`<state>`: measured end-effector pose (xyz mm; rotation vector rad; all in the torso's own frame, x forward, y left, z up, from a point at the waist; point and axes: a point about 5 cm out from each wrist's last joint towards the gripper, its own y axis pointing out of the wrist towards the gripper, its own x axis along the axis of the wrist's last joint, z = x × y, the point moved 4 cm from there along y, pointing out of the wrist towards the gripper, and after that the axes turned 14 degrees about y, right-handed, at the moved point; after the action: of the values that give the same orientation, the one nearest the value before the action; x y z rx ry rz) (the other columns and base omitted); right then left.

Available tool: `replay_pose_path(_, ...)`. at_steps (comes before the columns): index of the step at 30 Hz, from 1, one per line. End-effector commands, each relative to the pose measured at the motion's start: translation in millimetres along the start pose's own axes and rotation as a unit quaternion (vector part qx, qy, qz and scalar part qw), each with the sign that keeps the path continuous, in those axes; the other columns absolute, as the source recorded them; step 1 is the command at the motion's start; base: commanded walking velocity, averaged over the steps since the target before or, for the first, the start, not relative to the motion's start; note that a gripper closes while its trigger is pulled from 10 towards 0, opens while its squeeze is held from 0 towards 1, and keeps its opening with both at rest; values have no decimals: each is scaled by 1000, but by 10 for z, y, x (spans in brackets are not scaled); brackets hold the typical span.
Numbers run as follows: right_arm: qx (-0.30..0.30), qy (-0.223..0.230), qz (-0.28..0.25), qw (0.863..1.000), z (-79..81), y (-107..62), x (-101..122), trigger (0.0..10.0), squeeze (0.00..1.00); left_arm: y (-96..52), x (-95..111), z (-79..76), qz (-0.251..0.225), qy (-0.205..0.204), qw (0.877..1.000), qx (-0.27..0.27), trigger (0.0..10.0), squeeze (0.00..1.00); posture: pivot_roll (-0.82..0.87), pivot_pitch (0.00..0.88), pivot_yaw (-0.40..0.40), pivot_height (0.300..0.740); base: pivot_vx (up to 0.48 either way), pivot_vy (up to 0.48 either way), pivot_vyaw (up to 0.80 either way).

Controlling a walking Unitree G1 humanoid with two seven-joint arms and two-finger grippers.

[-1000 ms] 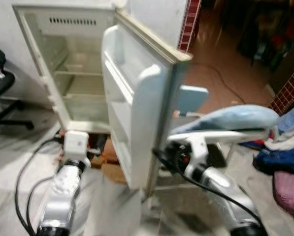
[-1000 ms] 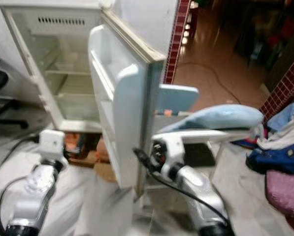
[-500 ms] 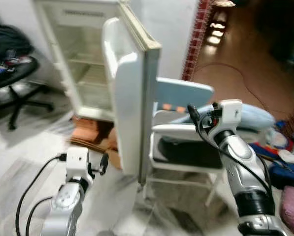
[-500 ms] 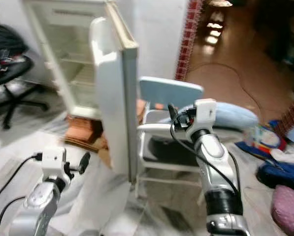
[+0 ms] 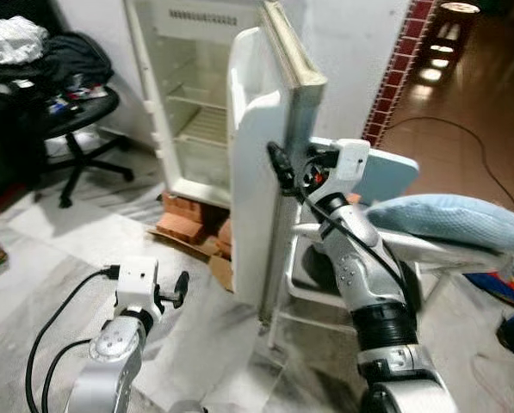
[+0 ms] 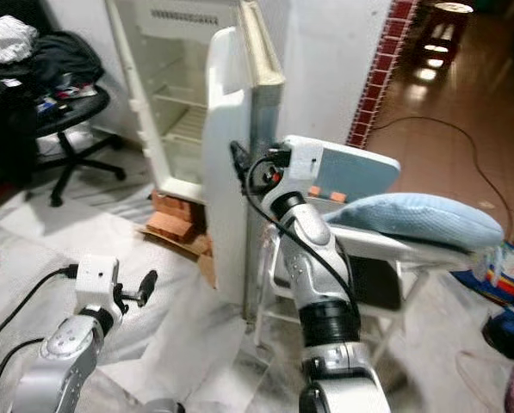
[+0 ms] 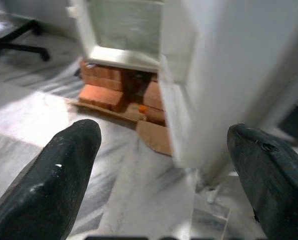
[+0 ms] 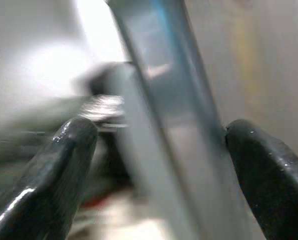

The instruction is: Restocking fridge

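Nearest the camera, low on the left: left gripper (image 7: 158, 185), jaws spread wide with nothing between them, hanging over the marble floor (image 5: 58, 249). To its right, raised: right gripper (image 8: 153, 150), jaws parted wide on either side of the free edge of the fridge door (image 5: 269, 172); whether they touch the edge cannot be told, as the wrist view is blurred. Behind the right arm: white chair (image 5: 325, 284) with a pale blue backrest and a light blue cushion (image 5: 450, 219) on its arm. Beyond the door: white fridge (image 5: 188, 103), standing open against the wall, its shelves bare, its base propped on red bricks (image 5: 183, 225) and cardboard. Far left: black office chair (image 5: 71, 129) piled with dark clothes. Far right: tiled brown floor with a cable.
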<state>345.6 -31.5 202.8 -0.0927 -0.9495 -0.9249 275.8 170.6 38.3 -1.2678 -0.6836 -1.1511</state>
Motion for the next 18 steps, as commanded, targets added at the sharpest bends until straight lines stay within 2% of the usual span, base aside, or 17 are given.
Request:
replay_pose_path(1,146,45,47,987,563,52,-109,10000,0,-1,48,7,-5,3,1000,-1,10000,0,98,21,-26,740,0,0,0)
replay_pose_path(2,181,57,65,980,680,-21,-140,10000,0,-2,47,6,-4,2,1000,-1,10000,0,96,20,-29,740,0,0,0)
replay_pose_path(3,200,60,78,975,733,-86,-166,10000,0,-2,46,6,-4,2,1000,-1,10000,0,96,20,-30,740,0,0,0)
replay_pose_path(4,201,60,88,974,720,-130,-197,10000,0,-1,45,5,-4,2,1000,-1,10000,0,96,20,-30,740,0,0,0)
replay_pose_path(8,103,25,95,990,302,-191,-280,10000,0,-1,47,3,-4,3,1000,-3,10000,0,92,20,-28,740,0,0,0)
replay_pose_path(10,38,15,95,995,45,-291,-267,10000,0,0,48,5,-4,4,1000,-5,10000,0,86,21,-20,740,0,0,0)
replay_pose_path(18,8,4,110,994,-67,-435,-328,10000,0,16,48,8,-3,9,1000,-8,10000,0,82,19,-15,740,0,0,0)
